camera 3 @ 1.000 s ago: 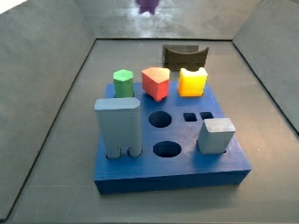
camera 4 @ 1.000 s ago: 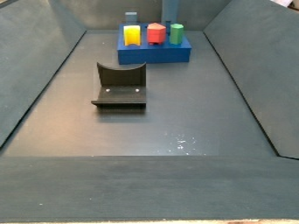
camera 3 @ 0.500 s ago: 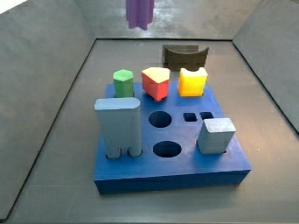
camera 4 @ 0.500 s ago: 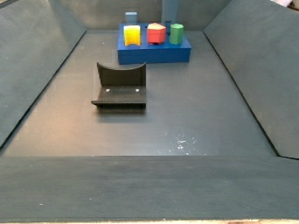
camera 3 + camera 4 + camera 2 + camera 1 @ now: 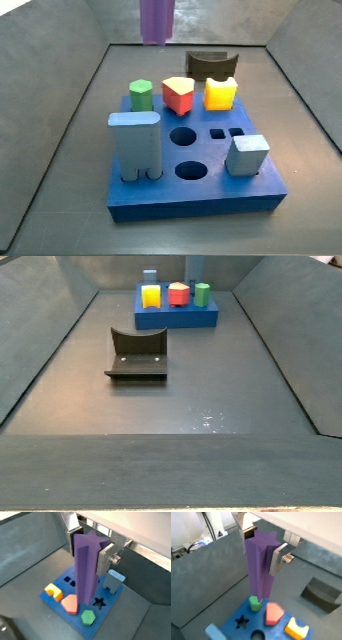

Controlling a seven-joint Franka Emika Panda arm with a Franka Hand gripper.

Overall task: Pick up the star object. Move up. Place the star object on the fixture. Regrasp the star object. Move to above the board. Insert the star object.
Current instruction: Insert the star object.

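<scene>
My gripper (image 5: 261,548) is shut on the upper end of the star object (image 5: 260,567), a long purple ridged prism hanging upright. Both wrist views show it pinched between the silver fingers (image 5: 107,559), with the gripper (image 5: 89,553) high over the blue board (image 5: 113,605). A dark star-shaped hole (image 5: 100,603) lies in the board beside the prism's lower end. In a side view only the star object's lower part (image 5: 156,20) shows at the top edge, above and behind the board (image 5: 201,200); the gripper is out of that view. The fixture (image 5: 211,65) stands empty behind the board.
On the board stand a green hexagonal peg (image 5: 140,94), a red peg (image 5: 178,95), a yellow notched block (image 5: 221,93), a tall pale teal block (image 5: 134,145) and a short pale block (image 5: 247,155). Sloping grey walls enclose the floor. The fixture (image 5: 138,353) sits mid-floor.
In the side view the star object has come lower and slightly left: a second ago only its tip showed at the top edge, now a longer stretch hangs into view.
</scene>
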